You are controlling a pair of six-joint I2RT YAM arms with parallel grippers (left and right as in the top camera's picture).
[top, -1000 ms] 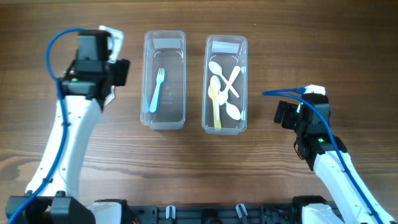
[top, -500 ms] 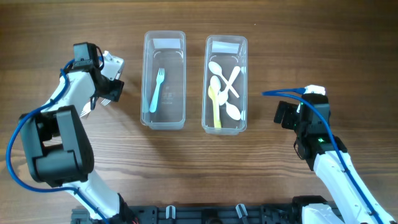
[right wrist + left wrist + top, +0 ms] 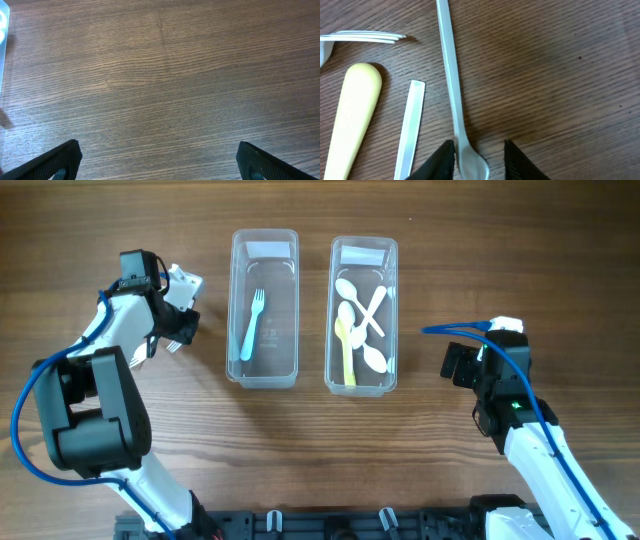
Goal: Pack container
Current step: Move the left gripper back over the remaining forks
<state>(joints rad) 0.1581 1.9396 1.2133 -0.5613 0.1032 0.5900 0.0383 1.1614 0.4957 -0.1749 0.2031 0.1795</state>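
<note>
Left wrist, not overhead: white utensil (image 3: 449,75) within left gripper (image 3: 479,155).

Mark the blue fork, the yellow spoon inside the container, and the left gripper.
blue fork (image 3: 249,332): overhead view, middle of its handle.
yellow spoon (image 3: 349,362): overhead view, on its handle.
left gripper (image 3: 479,159): left wrist view, midway between its fingertips.

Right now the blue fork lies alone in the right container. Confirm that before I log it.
Wrong on one point: the blue fork lies alone in the left container, not the right one. The right container holds the spoons. The overhead view shows this.
</note>
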